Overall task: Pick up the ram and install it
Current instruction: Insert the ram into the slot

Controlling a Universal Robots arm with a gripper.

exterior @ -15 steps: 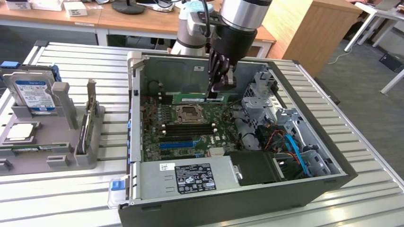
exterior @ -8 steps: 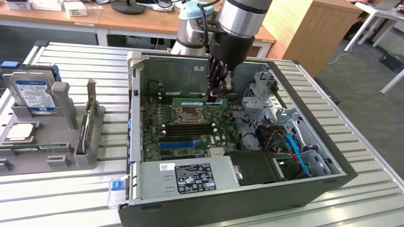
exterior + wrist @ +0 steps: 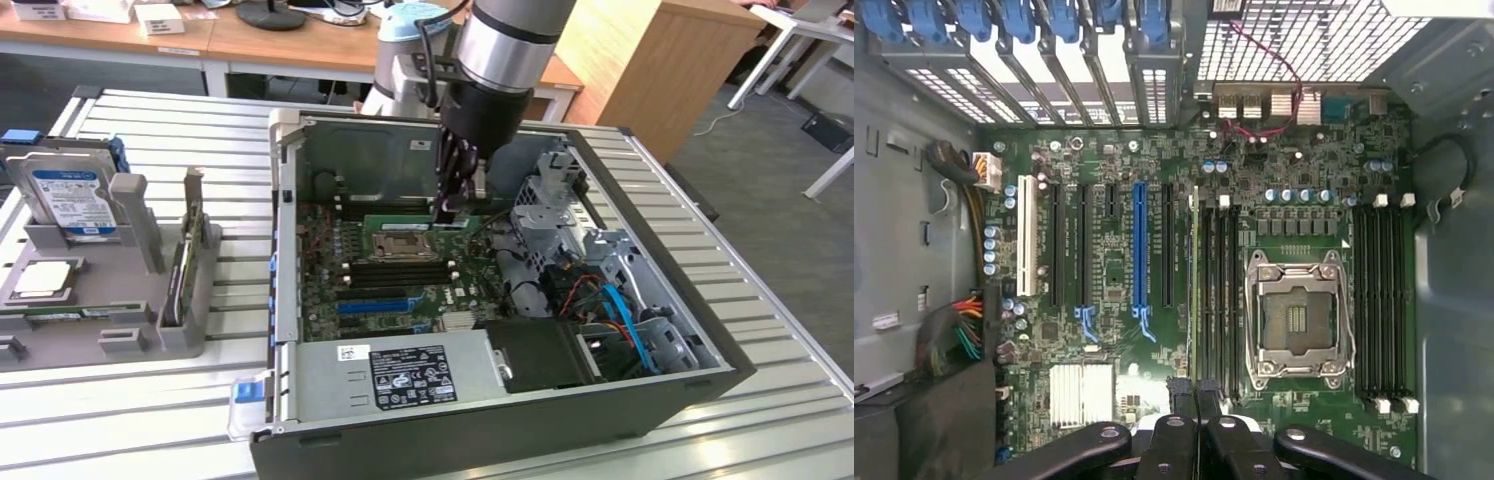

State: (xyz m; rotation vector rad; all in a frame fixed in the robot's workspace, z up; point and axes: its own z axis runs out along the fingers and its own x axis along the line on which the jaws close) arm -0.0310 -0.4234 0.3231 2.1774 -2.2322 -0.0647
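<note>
Here, pincer (image 3: 451, 212) tight on the ram (image 3: 398, 222) inside the open case (image 3: 467, 445), slatted metal table (image 3: 787, 300) beneath, wooden desks (image 3: 274, 45) behind

Bright even room light; soft shadows.

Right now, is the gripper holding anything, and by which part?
Yes: the ram, pinched by its upper long edge in the shut gripper.
</note>
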